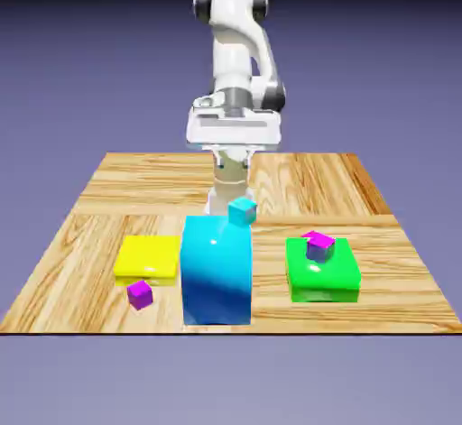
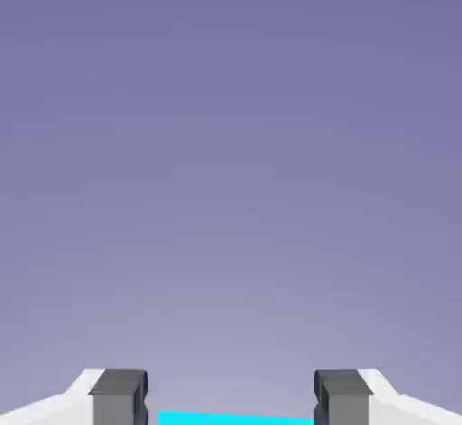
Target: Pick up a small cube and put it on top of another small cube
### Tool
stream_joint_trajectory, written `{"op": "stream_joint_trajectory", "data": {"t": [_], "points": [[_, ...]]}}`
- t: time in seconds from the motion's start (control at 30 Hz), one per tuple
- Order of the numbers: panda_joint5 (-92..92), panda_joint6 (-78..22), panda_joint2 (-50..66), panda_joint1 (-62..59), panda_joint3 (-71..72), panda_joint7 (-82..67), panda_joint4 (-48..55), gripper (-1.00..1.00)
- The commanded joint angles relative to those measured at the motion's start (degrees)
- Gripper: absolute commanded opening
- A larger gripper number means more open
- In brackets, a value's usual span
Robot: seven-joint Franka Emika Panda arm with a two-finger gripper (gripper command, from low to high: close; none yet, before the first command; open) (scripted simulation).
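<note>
The small cube [image 1: 140,294], vivid magenta, lies on the table in front of the yellow pad, at the exterior view's left. Another small cube [image 1: 241,211], cyan, shows at the top back right corner of the tall cyan-blue block [image 1: 217,270]. I cannot tell whether it rests on that block. My gripper [image 1: 231,196] hangs well above and behind the block, clear of the cyan cube. In the hand view the gripper [image 2: 231,398] is open, its fingertips [image 2: 117,396] far apart. A thin cyan sliver [image 2: 235,419] lies between them at the bottom edge, below plain backdrop.
A flat yellow pad [image 1: 146,257] lies left of the tall block. A green pad [image 1: 322,272] on the right carries a magenta-topped cube [image 1: 318,245] with lilac sides. The wooden table [image 1: 298,184] ends just in front of the block.
</note>
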Motion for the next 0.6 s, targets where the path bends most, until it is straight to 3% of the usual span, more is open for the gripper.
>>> {"op": "stream_joint_trajectory", "data": {"t": [0.0,0.57], "points": [[1.0,-2.3,2.1,-0.1,-1.1,-0.1,1.8,0.00],[18.1,-41.1,37.4,-1.3,-19.2,-2.3,32.8,0.00]]}}
